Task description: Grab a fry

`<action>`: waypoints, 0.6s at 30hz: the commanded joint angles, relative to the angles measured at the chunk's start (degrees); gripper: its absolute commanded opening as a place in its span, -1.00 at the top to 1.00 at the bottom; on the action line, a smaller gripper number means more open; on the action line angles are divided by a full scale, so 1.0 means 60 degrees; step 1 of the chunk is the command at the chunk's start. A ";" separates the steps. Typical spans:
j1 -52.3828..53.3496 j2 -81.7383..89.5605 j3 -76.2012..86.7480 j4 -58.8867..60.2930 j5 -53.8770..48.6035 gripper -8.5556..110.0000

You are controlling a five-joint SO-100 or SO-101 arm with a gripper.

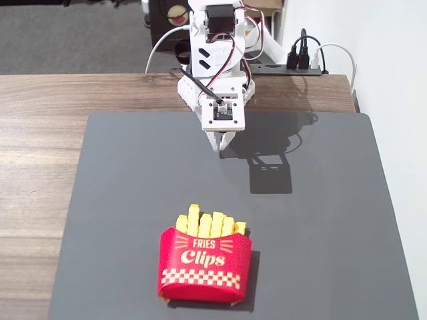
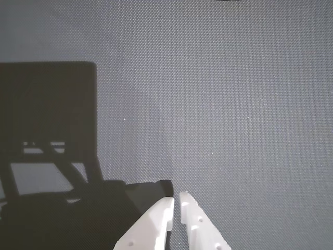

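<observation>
Fixed view, arm: gripper (image 1: 223, 148) hangs over the far part of the grey mat (image 1: 120, 200), fingers nearly together, holding nothing.
Fixed view, target: the fry (image 1: 193, 221), tallest of the yellow sticks, stands in the red carton (image 1: 205, 265) near the mat's front edge, well apart from the gripper.
Wrist view: fingertips (image 2: 167, 207) separated by a narrow slit; only bare mat and the arm's shadow ahead.
Progress: judged not begun; approach, opening, grasp and lift all remain.

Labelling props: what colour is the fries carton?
Red carton with white lettering and a cream checkered band; fixed view.
</observation>
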 commanded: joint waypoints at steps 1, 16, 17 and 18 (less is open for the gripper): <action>0.0718 0.0220 0.0059 0.0439 -0.0044 0.85; 0.0703 -0.0366 -0.0117 0.0132 -0.0059 0.85; 0.0732 -0.0659 -0.0308 0.0073 -0.0015 0.85; 0.0732 -0.0981 -0.0542 0.0059 0.0015 0.85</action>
